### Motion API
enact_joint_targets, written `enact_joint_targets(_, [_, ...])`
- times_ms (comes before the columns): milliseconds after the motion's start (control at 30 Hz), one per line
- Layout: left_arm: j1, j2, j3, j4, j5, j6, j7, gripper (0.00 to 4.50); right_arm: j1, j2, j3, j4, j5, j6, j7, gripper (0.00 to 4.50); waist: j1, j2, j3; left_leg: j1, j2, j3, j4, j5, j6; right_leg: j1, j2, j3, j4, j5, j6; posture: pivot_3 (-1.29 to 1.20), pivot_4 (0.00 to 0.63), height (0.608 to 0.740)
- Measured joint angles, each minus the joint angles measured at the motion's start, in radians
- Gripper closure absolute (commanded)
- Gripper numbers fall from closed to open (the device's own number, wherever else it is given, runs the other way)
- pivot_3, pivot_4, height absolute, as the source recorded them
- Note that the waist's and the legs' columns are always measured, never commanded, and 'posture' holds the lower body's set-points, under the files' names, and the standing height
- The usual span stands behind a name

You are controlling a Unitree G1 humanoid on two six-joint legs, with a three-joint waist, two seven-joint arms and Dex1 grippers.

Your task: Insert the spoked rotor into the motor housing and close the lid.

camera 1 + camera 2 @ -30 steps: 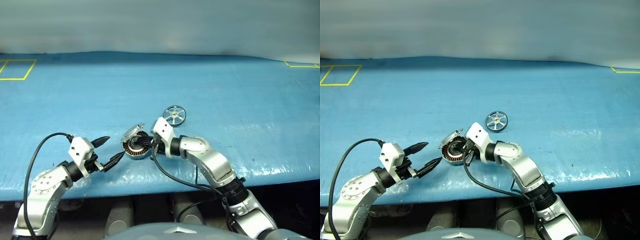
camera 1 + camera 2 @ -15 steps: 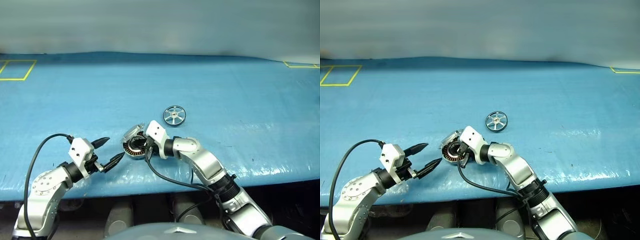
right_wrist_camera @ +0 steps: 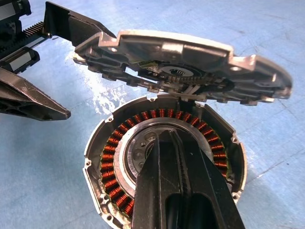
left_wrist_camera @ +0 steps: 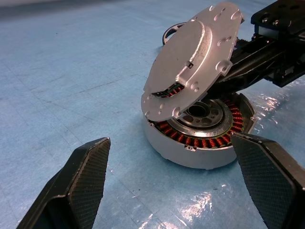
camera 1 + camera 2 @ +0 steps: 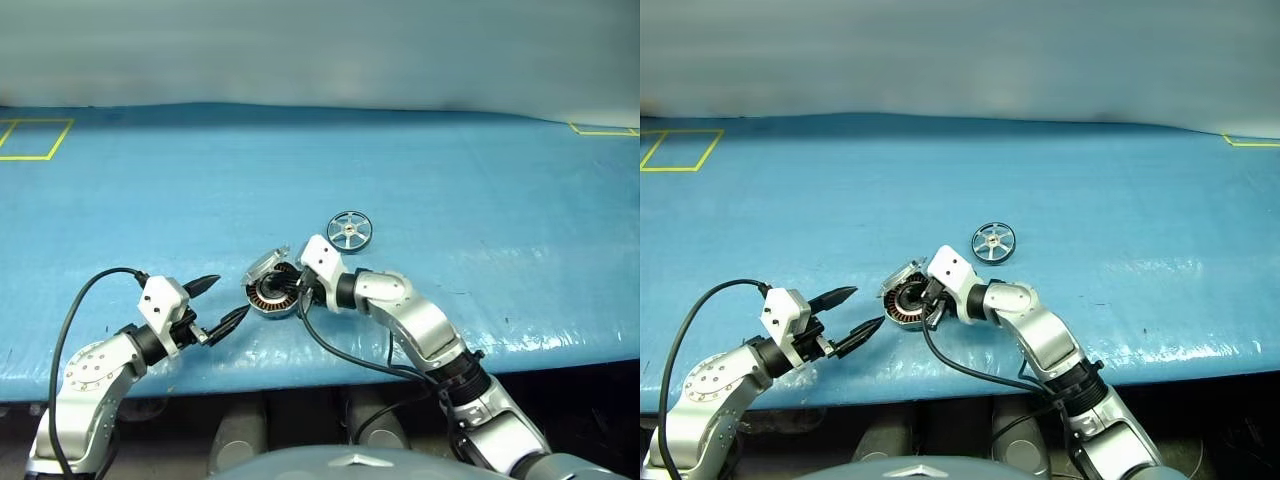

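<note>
The rotor (image 5: pixel 349 230) lies flat, apart behind the housing (image 5: pixel 270 297), whose lid (image 4: pixel 193 57) is propped up. Being rigid, light metal, it is probably best pinched across its rim. The right gripper (image 3: pixel 167 157), fingers together, reaches into the housing; the left gripper (image 5: pixel 220 300) is spread beside it.

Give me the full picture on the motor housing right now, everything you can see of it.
The motor housing is a shallow round silver metal cup resting flat on the blue table, with a ring of copper-coloured windings around a silver central hub. The lid, silver-grey with a notched rim, stands tilted open over its far side. The shut right gripper reaches over the hub, under the lid. The housing is empty: the spoked rotor lies apart on the table.
</note>
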Motion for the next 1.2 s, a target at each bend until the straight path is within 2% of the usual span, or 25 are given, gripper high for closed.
enact_joint_targets(267, [-0.012,0.001,-0.007,0.007,-0.008,0.000,-0.026,0.09,0.030,-0.155,-0.051,-0.111,-0.049,0.045,-0.031,4.49,0.003,0.000,0.000,-0.001,0.000,0.000,0.000,0.000,0.000,0.000,0.000,0.000,-0.001,0.000,0.000,0.00,0.150,0.740])
enact_joint_targets(367, [-0.013,0.002,-0.008,0.018,-0.008,0.000,-0.032,0.09,0.051,-0.244,-0.072,-0.137,-0.100,0.090,-0.060,3.88,0.005,-0.001,0.000,-0.001,-0.001,0.000,0.000,0.000,0.000,0.000,-0.001,0.000,-0.001,0.000,0.000,0.00,0.150,0.740])
enact_joint_targets(500, [-0.028,0.001,-0.020,0.021,-0.007,0.000,-0.037,0.09,0.048,-0.264,-0.128,-0.139,-0.194,0.139,-0.179,2.57,0.003,-0.001,0.000,-0.001,0.000,0.001,0.000,0.000,0.000,-0.001,0.000,0.000,-0.001,0.000,0.000,0.00,0.150,0.740])
enact_joint_targets(667, [-0.045,-0.006,-0.030,0.044,-0.001,-0.003,-0.038,0.09,-0.001,-0.233,-0.150,-0.108,-0.253,0.151,-0.261,2.57,0.003,-0.001,0.000,-0.002,-0.001,0.001,0.000,0.000,0.000,-0.001,0.000,0.000,-0.001,0.000,0.000,0.00,0.150,0.740])
enact_joint_targets(1200, [-0.016,-0.011,-0.031,0.051,0.003,-0.022,-0.017,0.09,-0.025,-0.180,-0.145,0.020,-0.262,0.105,-0.254,2.57,0.003,-0.001,0.000,-0.002,-0.001,0.000,0.000,0.000,0.000,-0.001,0.000,0.000,-0.001,0.000,0.001,0.00,0.150,0.740])
